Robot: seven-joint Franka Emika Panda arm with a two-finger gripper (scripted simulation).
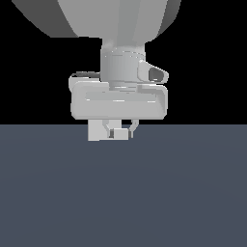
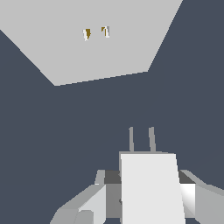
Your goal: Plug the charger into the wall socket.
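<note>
One Franka arm, one gripper (image 1: 119,130), one charger (image 2: 151,188) and one wall socket (image 2: 96,41) make up the scene above a dark slate-blue floor (image 1: 120,193). In the exterior view, the arm's grey upper body is cut off by the frame's top edge, and the broad pale hand hangs low, its two short fingers (image 1: 106,128) reaching just below the line where the black backdrop meets the floor; a small off-white block, the charger (image 1: 120,133), sits between the fingertips, touched on both sides; a second pale block (image 1: 95,131), toward the exterior view's left of the fingers, is partly hidden behind the hand and too plain to identify with confidence. The wrist view shows the gripper (image 2: 148,192) clamped on the charger, one finger pressed to each flank; two thin grey prongs (image 2: 141,139) stand out from the charger's far face, pointing away from the hand. Ahead of the prongs and well apart from them lies the socket, a flat white square plate cut off at the frame's edge; two tiny orange holes (image 2: 96,32) sit side by side on it, small and hard to resolve.
</note>
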